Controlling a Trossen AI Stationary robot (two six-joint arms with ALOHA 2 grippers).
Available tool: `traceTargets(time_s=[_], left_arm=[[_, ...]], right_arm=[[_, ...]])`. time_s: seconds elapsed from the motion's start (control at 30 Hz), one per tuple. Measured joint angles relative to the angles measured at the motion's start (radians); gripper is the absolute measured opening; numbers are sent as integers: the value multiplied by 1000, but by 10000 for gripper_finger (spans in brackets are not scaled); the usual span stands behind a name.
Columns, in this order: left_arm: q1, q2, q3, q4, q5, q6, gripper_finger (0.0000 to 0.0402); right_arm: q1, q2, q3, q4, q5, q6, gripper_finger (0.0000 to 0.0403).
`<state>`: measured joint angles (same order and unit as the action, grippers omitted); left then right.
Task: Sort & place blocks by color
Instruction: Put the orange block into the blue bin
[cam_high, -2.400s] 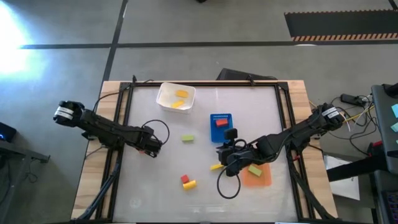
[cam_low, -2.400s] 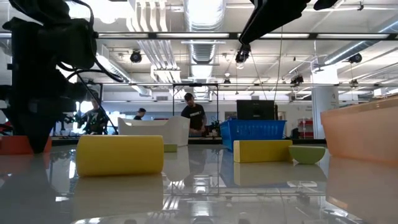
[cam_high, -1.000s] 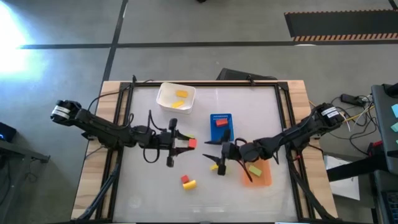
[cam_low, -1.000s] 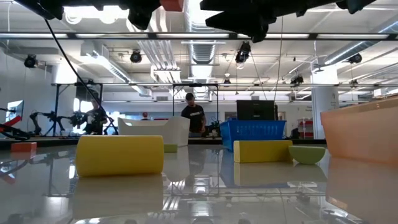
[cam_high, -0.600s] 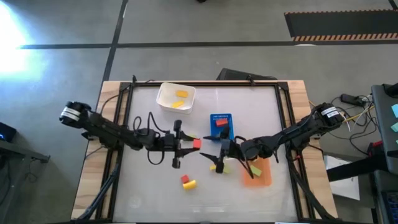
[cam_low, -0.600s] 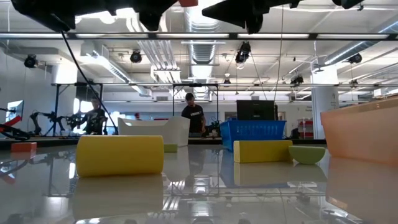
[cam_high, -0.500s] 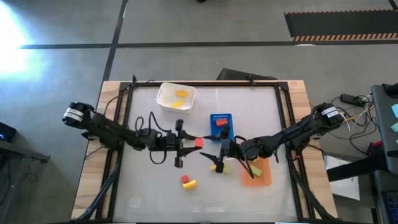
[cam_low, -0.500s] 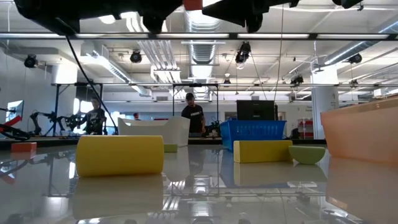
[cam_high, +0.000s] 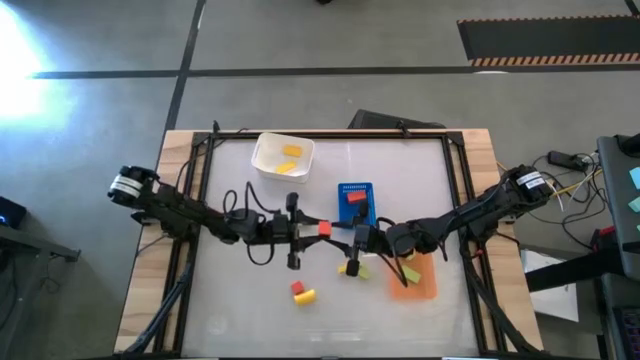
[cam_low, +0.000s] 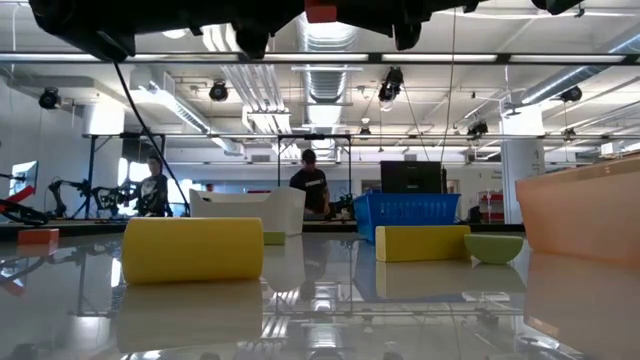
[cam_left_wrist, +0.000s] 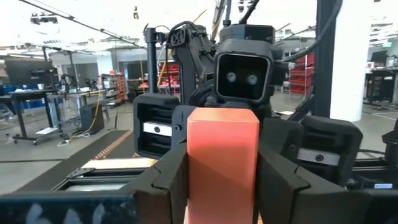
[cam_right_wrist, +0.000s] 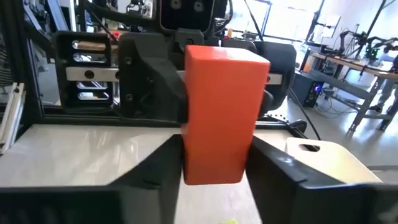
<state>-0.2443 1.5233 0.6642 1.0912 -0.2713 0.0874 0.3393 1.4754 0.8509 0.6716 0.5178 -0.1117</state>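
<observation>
A red block (cam_high: 322, 229) is held above the table's middle by my left gripper (cam_high: 311, 230), which is shut on it. My right gripper (cam_high: 347, 242) faces it from the right and is open. Its fingers (cam_right_wrist: 152, 171) stand on either side of the block's free end (cam_right_wrist: 221, 106); whether they touch it, I cannot tell. Lying on the table are a yellow block (cam_high: 347, 267) under the right gripper, and a red block (cam_high: 297, 288) beside a yellow one (cam_high: 306, 296). A green block (cam_high: 410, 272) lies on the orange tray (cam_high: 425, 288). My left gripper pinches the red block between its two fingers (cam_left_wrist: 168, 180), one on each side face (cam_left_wrist: 196, 177). The fingers lie level and come from the table's left. The block is lifted clear and sticks out past the fingertips toward the right gripper.
The white tub (cam_high: 266, 160) at the far left holds two yellow blocks. The blue tray (cam_high: 344, 190) near the middle holds a red block (cam_high: 356, 197). Cables loop below both arms. In the low view a yellow block (cam_low: 193, 248) lies nearest, and a person stands far behind the table.
My left gripper has carried the red block, held aloft, toward the table's right until it reaches the right gripper's open fingers. The right gripper has stayed almost where it was. The blocks on the table have kept still.
</observation>
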Motion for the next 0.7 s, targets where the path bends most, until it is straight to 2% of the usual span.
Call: traceTargets(time_s=[0.07,0.17,0.27,0.4,0.57,0.7], left_arm=[[-1,-1,0,0,-4,2,144],[1,-1,-3,-1,-22,-3,189],[1,-1,-6,-3,-25,-3,213],[1,-4,-14,-36,-25,-47,221],[1,-70,-17,-216,-24,-58,223],[1,-163,-20,-391,-51,-54,223]], right_arm=[[0,0,0,0,2,3,120],[-1,0,0,-2,6,-8,120],[-1,0,0,-3,4,-17,120],[0,-1,0,-10,-1,-21,120],[0,-19,0,-84,1,-8,120],[-10,-58,42,-284,6,64,120]])
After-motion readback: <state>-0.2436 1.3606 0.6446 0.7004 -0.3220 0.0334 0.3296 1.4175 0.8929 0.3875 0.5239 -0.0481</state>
